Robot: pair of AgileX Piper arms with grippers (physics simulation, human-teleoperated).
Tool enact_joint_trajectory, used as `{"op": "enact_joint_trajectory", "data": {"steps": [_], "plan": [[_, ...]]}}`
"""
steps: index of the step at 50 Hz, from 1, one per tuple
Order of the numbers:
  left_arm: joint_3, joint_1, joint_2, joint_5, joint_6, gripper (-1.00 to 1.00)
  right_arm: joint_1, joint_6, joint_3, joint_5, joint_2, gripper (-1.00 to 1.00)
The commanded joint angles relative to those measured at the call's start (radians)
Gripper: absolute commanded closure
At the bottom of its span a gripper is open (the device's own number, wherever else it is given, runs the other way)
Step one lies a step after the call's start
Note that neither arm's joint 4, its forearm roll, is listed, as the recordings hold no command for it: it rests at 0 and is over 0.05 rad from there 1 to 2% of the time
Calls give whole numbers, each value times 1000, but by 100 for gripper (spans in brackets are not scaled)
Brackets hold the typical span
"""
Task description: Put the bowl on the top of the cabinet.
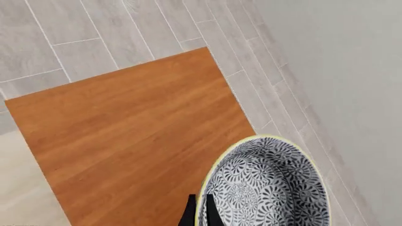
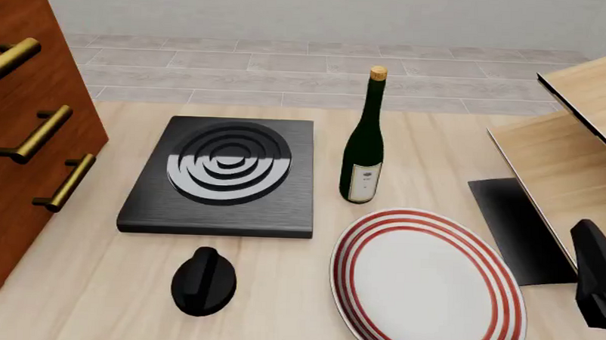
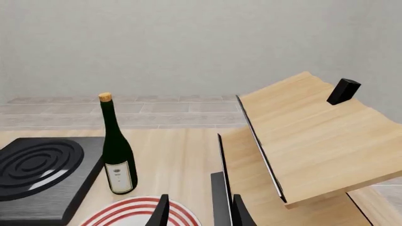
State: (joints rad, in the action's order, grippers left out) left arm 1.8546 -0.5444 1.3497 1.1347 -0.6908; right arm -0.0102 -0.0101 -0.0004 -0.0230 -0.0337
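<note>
Left wrist view looks straight down on the bowl (image 1: pixel 267 186), which the left gripper (image 1: pixel 199 214) grips by the rim: one dark finger sits outside the wall and one inside, closed on the pale edge. The bowl hangs over the far corner of the cabinet (image 1: pixel 132 136) top, part of it past the edge and over the grey tiled floor (whether it touches the wood or is just above it, I cannot tell).

It looks like glazed ceramic: stiff, fairly heavy for a one-sided pinch, slick under the pads and liable to chip or break if dropped. The rim is the only practical hold, and the weight hanging off one side would tend to tip it, so it probably wants setting down further onto the wood.

The cabinet top is smooth reddish-brown wood with long grain; its front, in the front view, carries brass bar handles (image 2: pixel 40 134). The right gripper (image 3: pixel 197 212) hovers with its fingers apart and empty to the right of the red-ringed white plate (image 2: pixel 425 284), by the wooden rack and away from the green wine bottle (image 2: pixel 364 142) and the black ribbed hob (image 2: pixel 225 175).
</note>
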Motion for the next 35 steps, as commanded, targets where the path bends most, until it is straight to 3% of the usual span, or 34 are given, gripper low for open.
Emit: {"op": "enact_joint_trajectory", "data": {"steps": [1,35], "plan": [[-17,-39,-6,-13,4,100,0,-1,0,7,7,-100],[-114,-116,-12,-71,13,100,2,4,0,5,5,-100]]}}
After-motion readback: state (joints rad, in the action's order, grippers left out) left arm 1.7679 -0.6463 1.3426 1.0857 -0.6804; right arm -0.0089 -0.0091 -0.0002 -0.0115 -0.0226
